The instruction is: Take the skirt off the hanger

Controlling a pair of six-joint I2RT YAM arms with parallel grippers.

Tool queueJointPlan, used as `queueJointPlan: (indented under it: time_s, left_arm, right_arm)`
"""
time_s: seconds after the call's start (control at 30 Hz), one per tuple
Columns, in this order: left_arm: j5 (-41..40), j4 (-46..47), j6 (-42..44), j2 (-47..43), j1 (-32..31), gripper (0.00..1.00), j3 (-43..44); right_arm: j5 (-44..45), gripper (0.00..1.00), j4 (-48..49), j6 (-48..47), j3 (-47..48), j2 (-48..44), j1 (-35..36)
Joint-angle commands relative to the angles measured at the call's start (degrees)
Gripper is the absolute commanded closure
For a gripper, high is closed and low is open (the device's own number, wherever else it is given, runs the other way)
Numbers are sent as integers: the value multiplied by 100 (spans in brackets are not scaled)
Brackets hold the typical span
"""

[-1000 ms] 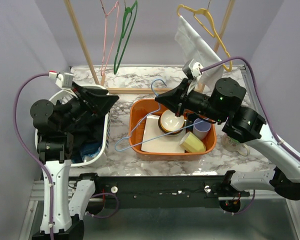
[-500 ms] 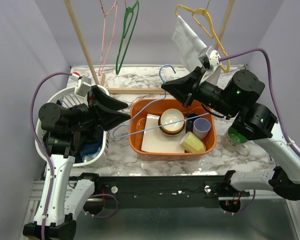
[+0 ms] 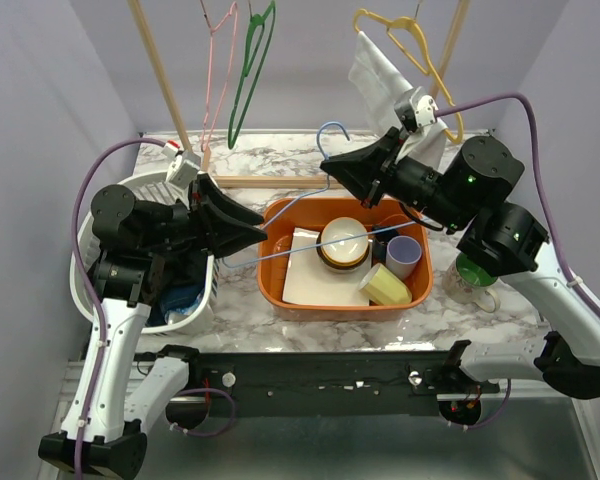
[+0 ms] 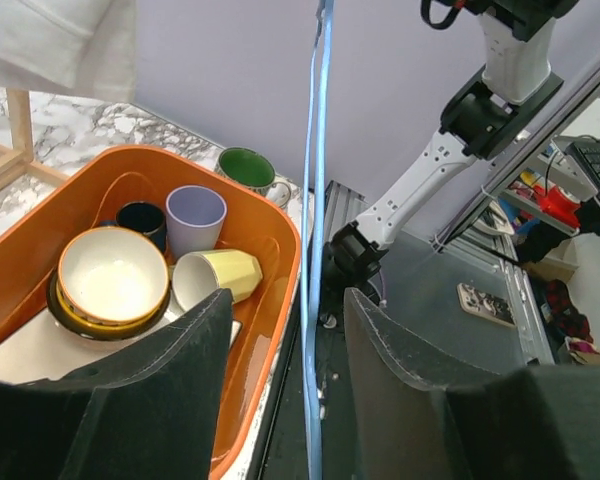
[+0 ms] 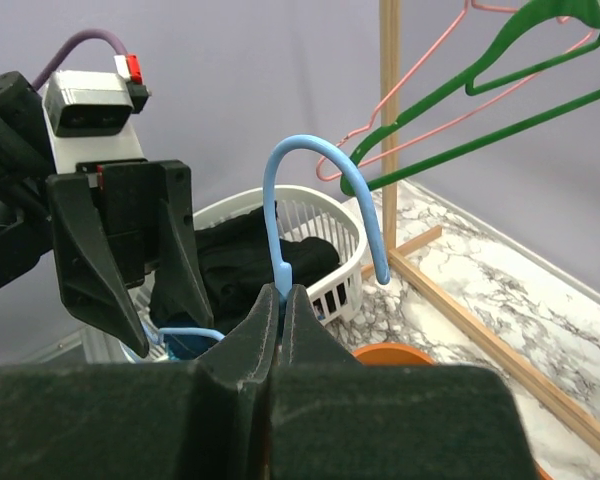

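Observation:
My right gripper is shut on the neck of a bare blue hanger just under its hook, and holds it up over the orange bin. In the right wrist view the pinched neck rises from the shut gripper. My left gripper is open around the hanger's bar near its left end. In the left wrist view the bar runs between the spread fingers of the gripper without touching them. No cloth hangs on the blue hanger. A black garment lies in the white basket.
The orange bin holds a bowl, a lilac cup, a yellow cup and a white sheet. A green mug stands to its right. A wooden rack at the back carries pink, green and yellow hangers and a white cloth.
My right gripper lifted the blue hanger a little higher and back above the bin. My left gripper moved right, around the hanger's bar.

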Motion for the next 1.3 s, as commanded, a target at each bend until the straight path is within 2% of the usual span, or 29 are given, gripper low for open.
queueJointPlan:
  time_s: [0.0,0.1,0.17,0.2,0.23,0.33,0.37,0.43,0.47,0.53,0.57,0.7,0.83,0.97,1.0,1.03,1.13,1.27]
  left_arm:
    - [46,-751,627,63,-69,49,293]
    - [46,-786,644,125,-130,56,328]
    - [3,-865,706,151,-148,67,346]
    - [-6,-865,723,152,-157,75,355]
    - [-50,-874,724,186,-157,99,363]
    - [-462,-1295,986,248,-157,100,574]
    - [-542,-1348,1013,266,-157,100,627]
    - [-814,-1769,1345,292,-157,100,855]
    - [-937,-1962,1487,310,-157,100,951]
    - [-1209,-2621,1951,336,-157,100,1294]
    - [-1245,-2745,2050,327,-157,100,1365]
    - [-1307,-2650,2016,239,-157,100,1436]
    - [-1745,-2395,1708,283,-157,100,1602]
    - [-2685,-2771,2102,511,-157,100,2041]
    - [-3244,-2990,2312,590,-157,100,2190]
    - [-3450,-3062,2375,748,-157,100,2244]
    - [-3996,-3203,2376,1099,-174,100,2525]
    - [-4750,-2931,2183,1285,-341,100,2718]
  right_arm:
    - [108,99,340,68,-7,-50,-74]
    - [126,99,366,86,-7,-24,-83]
    - [117,99,392,103,-16,-23,-109]
    - [117,99,410,103,-16,-23,-109]
    - [117,99,419,103,-24,-23,-118]
    - [161,99,410,130,-33,-41,-118]
    - [187,78,410,173,-59,-67,-118]
    - [266,50,436,226,-138,-181,-118]
    - [293,29,445,270,-174,-234,-118]
    - [363,15,463,314,-270,-409,-118]
    - [389,3,472,349,-297,-471,-109]
    - [460,0,559,420,-402,-752,-109]
    - [601,0,665,499,-472,-1042,-118]
    - [653,0,963,604,-727,-1350,-118]
    - [714,0,999,622,-797,-1403,-118]
    - [837,0,1008,665,-815,-1473,-118]
    - [1083,0,937,745,-833,-1587,-109]
    - [1268,0,1104,719,-991,-1728,-109]
